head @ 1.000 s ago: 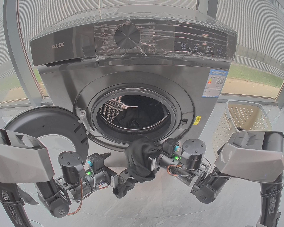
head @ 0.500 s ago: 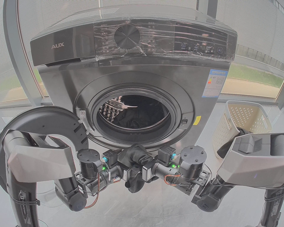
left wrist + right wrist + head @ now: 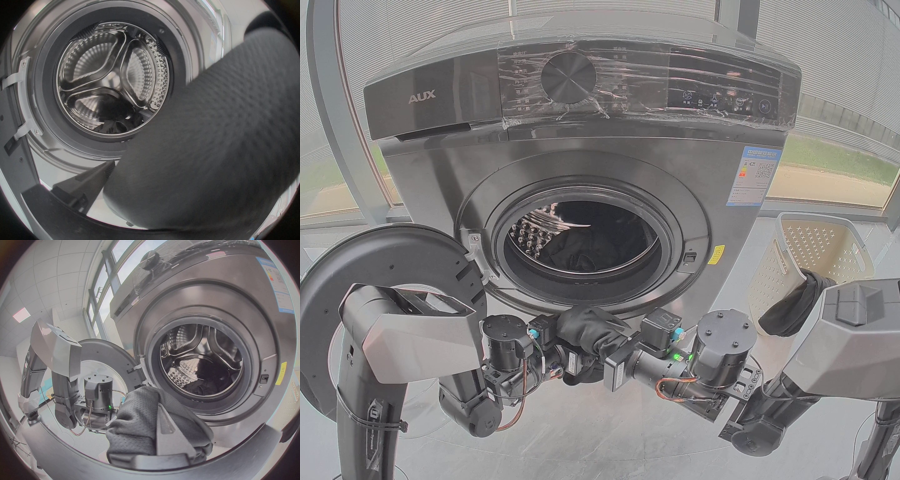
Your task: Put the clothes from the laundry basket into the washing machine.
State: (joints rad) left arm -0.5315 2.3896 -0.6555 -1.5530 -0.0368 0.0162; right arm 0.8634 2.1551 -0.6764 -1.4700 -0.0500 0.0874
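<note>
In front of the washing machine (image 3: 581, 144), just below the rim of its opening, my right claw (image 3: 606, 356) is clenched on a bundled black garment (image 3: 590, 328), with cloth bulging on both sides of one finger (image 3: 168, 430). My left claw (image 3: 575, 364) sits against the same bundle from the other side; it is wide open, not clamped. Dark clothes (image 3: 581, 253) lie inside the drum (image 3: 540, 228). The door (image 3: 394, 262) stands open on my left. To my right, another dark garment (image 3: 797, 306) hangs over the laundry basket (image 3: 831, 244) rim.

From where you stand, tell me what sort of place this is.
Probably a laundry area by windows: a front-loading washing machine, door open, a laundry basket on the floor beside it, and a dark garment held before it.
</note>
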